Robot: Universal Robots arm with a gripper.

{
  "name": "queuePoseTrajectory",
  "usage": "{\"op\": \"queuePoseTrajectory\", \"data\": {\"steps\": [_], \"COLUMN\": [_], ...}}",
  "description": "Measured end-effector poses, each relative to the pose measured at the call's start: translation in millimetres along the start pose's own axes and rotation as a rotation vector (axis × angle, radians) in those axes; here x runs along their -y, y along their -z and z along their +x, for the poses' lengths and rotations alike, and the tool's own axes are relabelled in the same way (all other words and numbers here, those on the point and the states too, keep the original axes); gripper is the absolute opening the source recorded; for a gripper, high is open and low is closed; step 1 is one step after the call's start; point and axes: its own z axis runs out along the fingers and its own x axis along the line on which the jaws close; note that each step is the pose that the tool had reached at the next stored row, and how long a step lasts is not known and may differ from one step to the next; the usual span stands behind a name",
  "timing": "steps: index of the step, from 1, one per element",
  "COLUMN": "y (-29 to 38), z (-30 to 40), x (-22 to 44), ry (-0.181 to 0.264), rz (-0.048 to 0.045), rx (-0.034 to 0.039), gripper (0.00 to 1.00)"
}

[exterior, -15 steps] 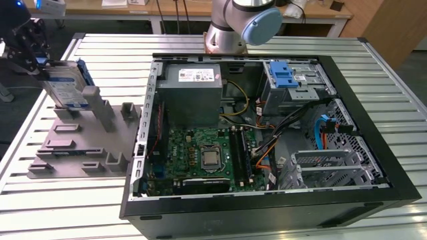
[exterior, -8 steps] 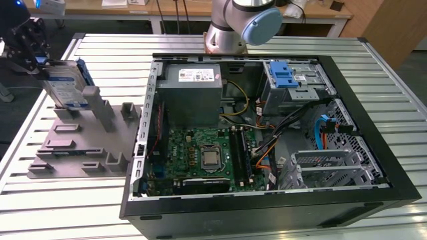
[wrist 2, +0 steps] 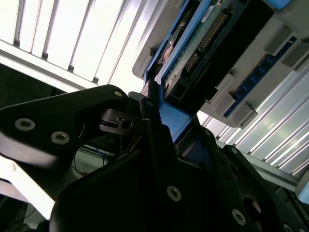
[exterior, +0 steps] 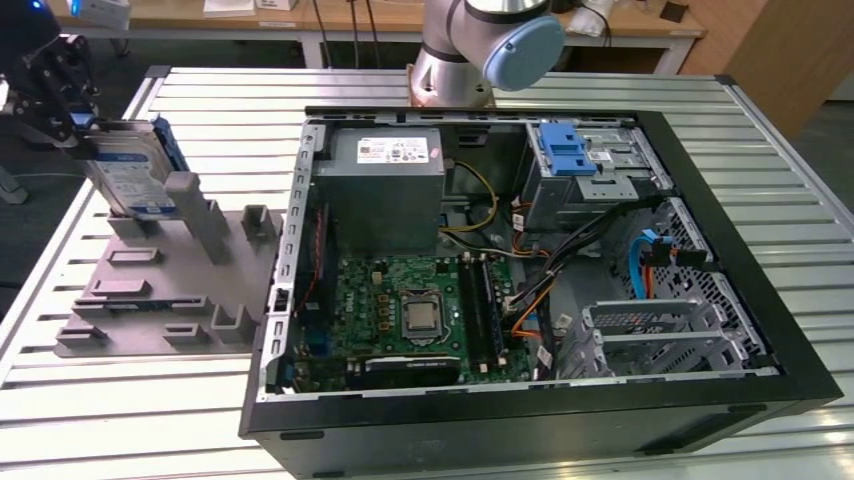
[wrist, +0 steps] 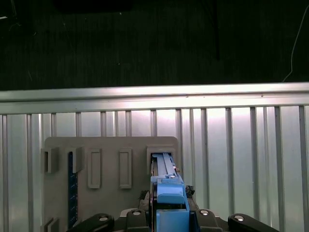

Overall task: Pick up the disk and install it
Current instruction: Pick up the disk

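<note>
Tool (exterior: 80, 128) tight around half-hidden disk (exterior: 134, 172)

The exterior view looks down steeply on the computer case (exterior: 534, 250), the grey holder (exterior: 160, 290) at the exterior view's left; both wrist views hang close over that holder, sharing the disk (wrist: 164, 166) (wrist 2: 207, 41).

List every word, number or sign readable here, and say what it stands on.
Blue-and-white label on the silver-grey hard disk with blue rails: print too small to read.
White sticker on the grey metal box: too small to read.
No other text is legible.
</note>
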Motion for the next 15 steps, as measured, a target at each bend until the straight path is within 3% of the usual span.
{"op": "queuePoseTrajectory", "data": {"steps": [15], "y": [5.7], "z": [-0.6], "x": [-0.1], "ry": [0.000], "rz": [-0.0002], "rx": [-0.0001], "gripper": [0.36]}}
